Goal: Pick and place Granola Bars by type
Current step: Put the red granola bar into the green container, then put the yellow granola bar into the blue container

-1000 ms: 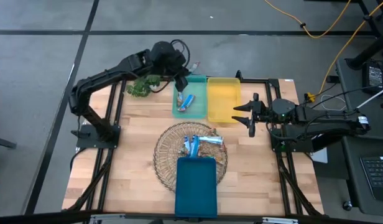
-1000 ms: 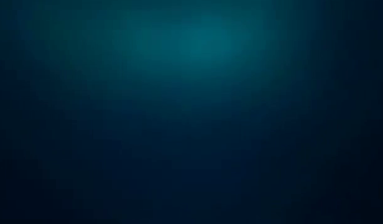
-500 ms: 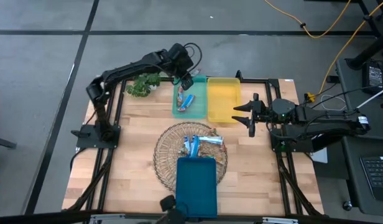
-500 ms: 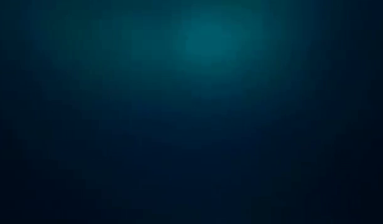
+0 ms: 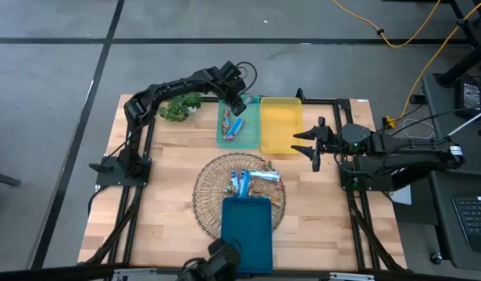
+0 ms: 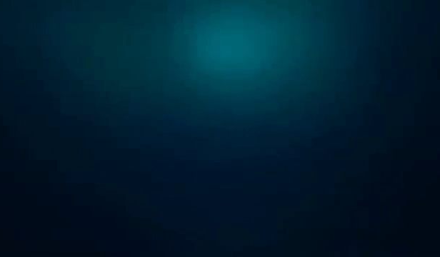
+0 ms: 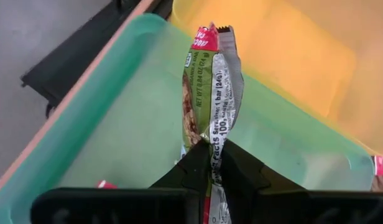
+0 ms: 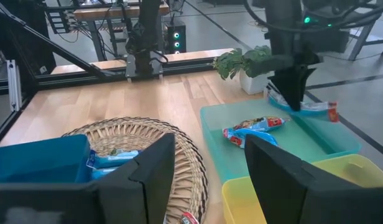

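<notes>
left pincer: pressed tight on a granola bar, pinching it around the middle so the greenish, silver-and-red wrapper sticks out past the tips, hanging over the far end of the green tray

what could go wrong: it's only got the middle of the wrapper, so the bar could swing or slide out early; the yellow tray is touching the green one, so a sloppy drop near that shared wall might land it in the wrong bin

also: there's a blue bar lying in the green tray already, and the held one looks like a different type to me, so green may be the wrong home for it, just my guess

right pincer: spread apart, holding nothing, parked just off the yellow tray's outer side

the rest of the bars: a few in the wire basket mid desk, half under the dark blue tray

hard to see: low camera is basically a dark teal blur, useless; how many bars are under that blue tray, no idea; a dark blurry shape pokes in at the near edge of the top view, can't tell what it is

plant: near the left arm, not touching anything
</notes>
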You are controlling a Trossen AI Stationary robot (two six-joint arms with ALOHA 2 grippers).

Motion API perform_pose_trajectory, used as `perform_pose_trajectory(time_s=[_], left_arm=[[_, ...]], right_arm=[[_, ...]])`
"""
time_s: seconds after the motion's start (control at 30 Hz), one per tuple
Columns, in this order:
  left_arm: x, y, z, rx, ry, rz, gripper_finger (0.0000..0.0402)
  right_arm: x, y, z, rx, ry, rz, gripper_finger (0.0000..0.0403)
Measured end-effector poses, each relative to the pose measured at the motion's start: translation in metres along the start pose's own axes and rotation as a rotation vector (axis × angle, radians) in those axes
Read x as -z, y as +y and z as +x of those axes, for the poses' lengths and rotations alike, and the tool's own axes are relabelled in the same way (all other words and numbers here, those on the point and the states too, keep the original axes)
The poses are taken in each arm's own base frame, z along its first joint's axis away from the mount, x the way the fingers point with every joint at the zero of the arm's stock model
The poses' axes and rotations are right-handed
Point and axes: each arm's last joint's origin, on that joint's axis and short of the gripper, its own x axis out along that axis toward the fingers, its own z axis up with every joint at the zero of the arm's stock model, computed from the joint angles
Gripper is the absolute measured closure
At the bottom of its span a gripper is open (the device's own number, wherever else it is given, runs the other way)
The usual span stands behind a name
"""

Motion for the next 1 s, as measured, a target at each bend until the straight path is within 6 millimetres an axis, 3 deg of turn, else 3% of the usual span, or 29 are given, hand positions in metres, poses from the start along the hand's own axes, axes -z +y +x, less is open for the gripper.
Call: perform_pose_trajectory(time_s=[0.73,1.0], left_arm=[[-0.003,0.002,-0.001,-0.023,-0.033,-0.015,0.0318],[-0.004,-0.017,-0.003,0.045,-0.031,-0.002,0.0322]], right_arm=[[0.0,0.0,0.0,0.0,0.0,0.006,0.0207],[0.0,0.0,0.0,0.0,0.0,0.006,0.0207]])
